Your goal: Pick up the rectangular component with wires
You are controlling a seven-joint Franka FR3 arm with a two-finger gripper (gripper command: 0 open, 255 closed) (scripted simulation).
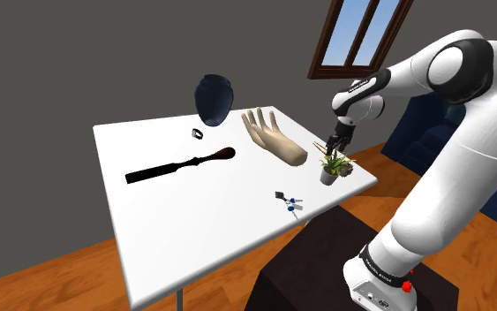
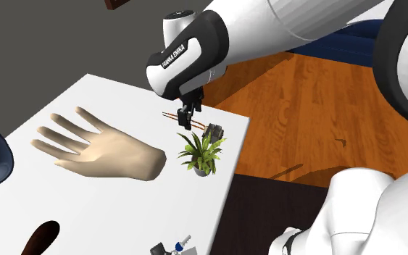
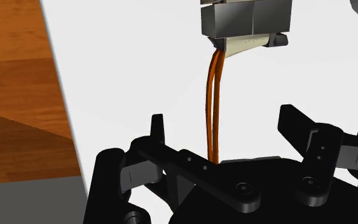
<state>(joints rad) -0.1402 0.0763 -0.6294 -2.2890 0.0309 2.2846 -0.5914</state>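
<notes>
Gripper (image 3: 225, 126): hovering low over the table, fingers spread wide, clasping nothing.
Component (image 3: 242, 19): lying on the white table (image 1: 176, 212) near its edge, just beside the potted plant (image 2: 201, 153), ahead of the fingertips.
Wires (image 3: 213, 95): running from the grey body back between the spread fingers, seemingly touching neither.
Aim: advancing along the wires until straddling the grey body, then lowering.
Care: steering clear of the plant's leaves; closing across the body's narrower sides, not on wires alone.

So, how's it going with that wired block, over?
End effector open, holding nothing, orange wires running between its fingers. Grey rectangular component on the white table, ungrasped. Potted plant close beside it.
</notes>
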